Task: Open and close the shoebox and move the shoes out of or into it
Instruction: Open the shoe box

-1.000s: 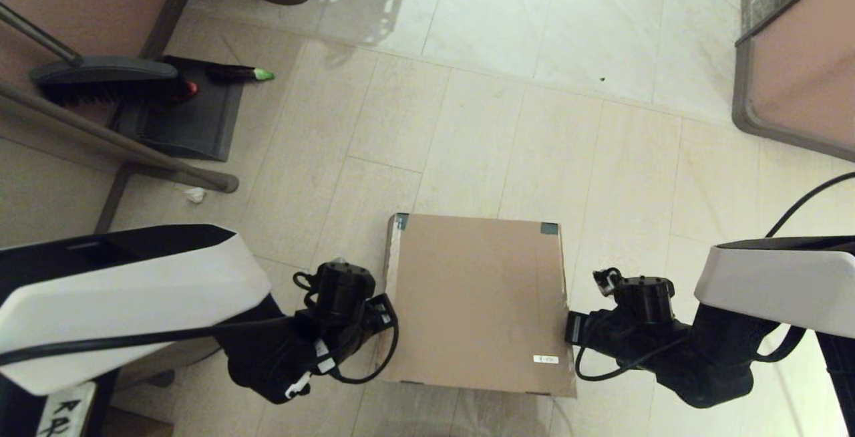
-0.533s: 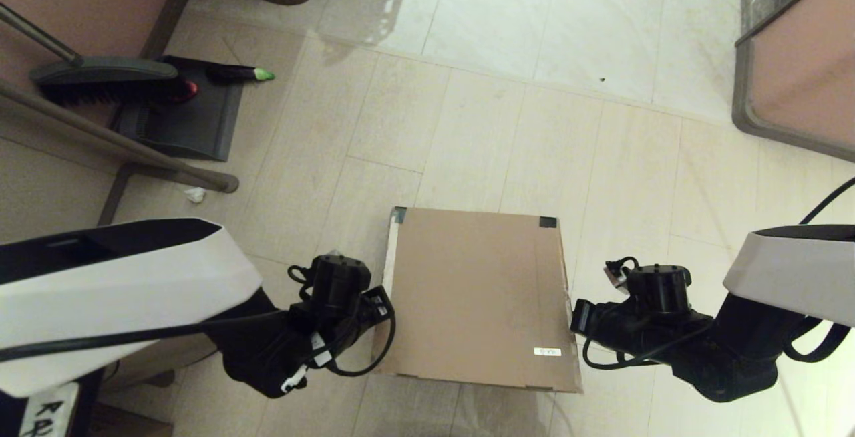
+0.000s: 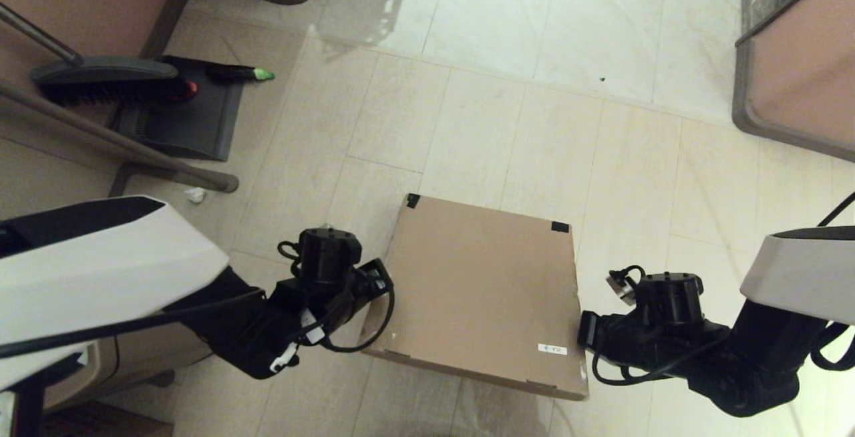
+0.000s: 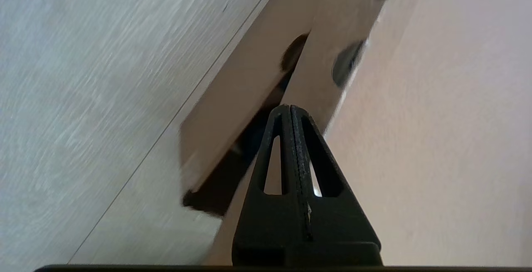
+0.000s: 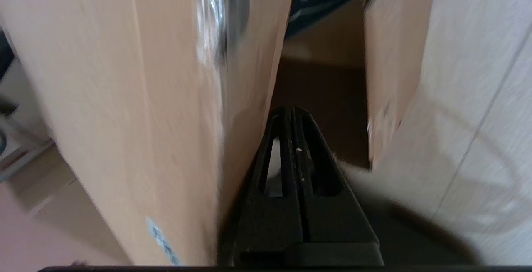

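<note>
Now the lid of the shoebox (image 3: 477, 290) sits higher and more tilted than a second ago, its near edge lifted off the base; opening looks under way. The box stands on the floor (image 3: 507, 109) between the arms. The left gripper (image 4: 289, 112) has its fingers pressed together, the tip wedged under the lid's left edge. The right gripper (image 5: 291, 114), also pressed together, pokes into the gap under the right edge. Neither pinches anything. No shoes show clearly.
</note>
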{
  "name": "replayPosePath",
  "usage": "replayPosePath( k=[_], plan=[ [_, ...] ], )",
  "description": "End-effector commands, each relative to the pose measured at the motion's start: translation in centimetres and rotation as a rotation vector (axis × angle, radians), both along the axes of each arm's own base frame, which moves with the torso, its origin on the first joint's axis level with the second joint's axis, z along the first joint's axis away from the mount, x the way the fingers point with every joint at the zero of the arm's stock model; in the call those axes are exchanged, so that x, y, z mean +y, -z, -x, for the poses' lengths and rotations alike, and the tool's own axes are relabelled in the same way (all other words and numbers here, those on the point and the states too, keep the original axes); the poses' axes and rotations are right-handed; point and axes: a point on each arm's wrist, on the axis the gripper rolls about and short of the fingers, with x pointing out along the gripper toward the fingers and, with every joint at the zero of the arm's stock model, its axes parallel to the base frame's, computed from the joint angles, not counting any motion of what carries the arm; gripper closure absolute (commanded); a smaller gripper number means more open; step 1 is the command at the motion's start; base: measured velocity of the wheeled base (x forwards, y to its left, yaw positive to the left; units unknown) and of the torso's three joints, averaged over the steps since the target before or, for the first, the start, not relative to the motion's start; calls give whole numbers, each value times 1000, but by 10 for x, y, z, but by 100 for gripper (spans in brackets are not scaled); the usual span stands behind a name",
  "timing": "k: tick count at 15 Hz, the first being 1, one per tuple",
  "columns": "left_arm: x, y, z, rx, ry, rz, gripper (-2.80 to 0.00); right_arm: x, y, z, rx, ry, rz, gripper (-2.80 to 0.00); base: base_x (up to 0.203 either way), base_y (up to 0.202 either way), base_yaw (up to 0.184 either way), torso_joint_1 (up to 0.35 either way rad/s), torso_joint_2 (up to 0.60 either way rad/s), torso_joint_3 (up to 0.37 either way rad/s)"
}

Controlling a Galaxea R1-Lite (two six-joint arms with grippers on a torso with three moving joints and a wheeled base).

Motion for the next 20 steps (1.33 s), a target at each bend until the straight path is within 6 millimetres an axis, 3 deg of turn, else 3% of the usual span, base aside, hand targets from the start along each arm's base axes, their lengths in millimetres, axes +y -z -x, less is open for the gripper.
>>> replayPosePath(
  k=[1, 5, 12, 16, 20],
  plan=[
    [2, -10, -1, -21, -13, 14, 0, 0, -4, 5, 4, -11, -21, 0, 0, 0, 0, 0, 0, 0],
    [3, -17, -2, -39, -17, 23, 0, 0, -13, 11, 48, -25, -110, 0, 0, 0, 0, 0, 0, 0],
    [34, -39, -30, -115, -123, 58, 0, 0, -12, 11, 54, -27, -110, 0, 0, 0, 0, 0, 0, 0],
    [41, -43, -37, -135, -150, 65, 0, 1, -14, 11, 46, -34, -114, 0, 0, 0, 0, 0, 0, 0],
    [74, -39, -52, -131, -281, 38, 0, 1, -25, 13, 21, -77, -144, 0, 0, 0, 0, 0, 0, 0]
  ],
)
